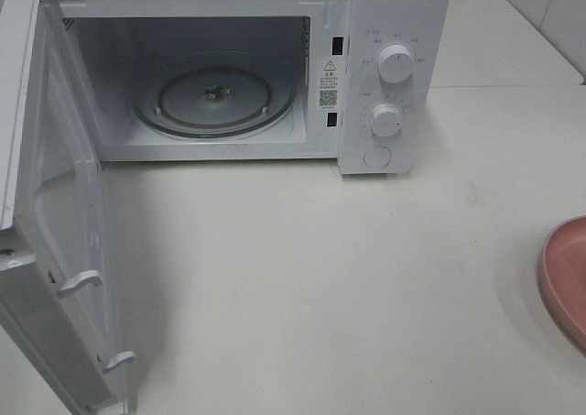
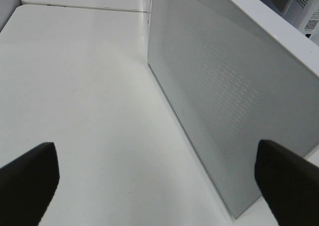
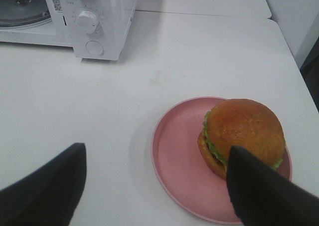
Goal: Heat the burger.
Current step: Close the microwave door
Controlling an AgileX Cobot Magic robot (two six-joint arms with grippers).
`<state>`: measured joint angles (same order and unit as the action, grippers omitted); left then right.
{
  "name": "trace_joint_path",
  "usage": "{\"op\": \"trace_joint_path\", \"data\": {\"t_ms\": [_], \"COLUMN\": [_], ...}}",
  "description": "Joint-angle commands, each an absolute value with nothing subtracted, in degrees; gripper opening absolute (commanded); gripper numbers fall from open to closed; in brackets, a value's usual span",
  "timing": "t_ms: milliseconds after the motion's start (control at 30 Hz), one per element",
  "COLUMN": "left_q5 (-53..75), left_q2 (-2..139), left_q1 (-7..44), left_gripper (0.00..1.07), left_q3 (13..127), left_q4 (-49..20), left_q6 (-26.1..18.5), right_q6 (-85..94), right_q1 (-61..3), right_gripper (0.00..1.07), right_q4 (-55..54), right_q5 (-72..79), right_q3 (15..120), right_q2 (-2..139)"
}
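The burger (image 3: 241, 128), with a glossy brown bun and green lettuce, sits on a pink plate (image 3: 177, 151) in the right wrist view. My right gripper (image 3: 157, 186) hovers above the plate, open, with nothing between its black fingers (image 3: 47, 188); one finger overlaps the burger's near edge in that view. The high view shows only the plate's rim (image 1: 568, 273) at its right edge, and neither the burger nor a gripper. My left gripper (image 2: 159, 186) is open wide and empty, next to the microwave door (image 2: 224, 86).
The white microwave (image 1: 394, 30) stands at the back with its door (image 1: 55, 213) swung fully open to the left. Inside it lies a bare glass turntable (image 1: 215, 99). Two knobs and a button (image 1: 377, 157) are on its right panel. White tabletop (image 1: 302, 287) lies in front.
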<state>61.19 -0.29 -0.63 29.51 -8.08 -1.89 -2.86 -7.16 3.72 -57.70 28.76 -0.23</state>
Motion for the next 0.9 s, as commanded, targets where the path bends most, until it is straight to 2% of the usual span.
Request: {"op": "trace_joint_path", "data": {"t_ms": [33,767,900], "left_q5": [61.1,61.1,60.3], "left_q2": [-1.3,-1.3,-0.9], "left_q1": [-0.7,-0.7,-0.7], "left_gripper": [1.0,1.0,0.93], "left_q3": [29.6,29.6,30.4], "left_q4": [-8.2,-9.2,-7.8], "left_q6": [-1.7,-1.7,-0.5], "right_q6": [-2.3,-2.3,-2.3], "right_q1": [-6.8,-6.8,-6.8], "right_gripper": [0.76,0.75,0.75], "right_q4": [3.6,3.6,3.6], "right_q5": [-57.1,-57.1,-57.1], "right_q3": [28.6,28.6,28.6], "right_q2": [-1.8,-1.8,-1.8]}}
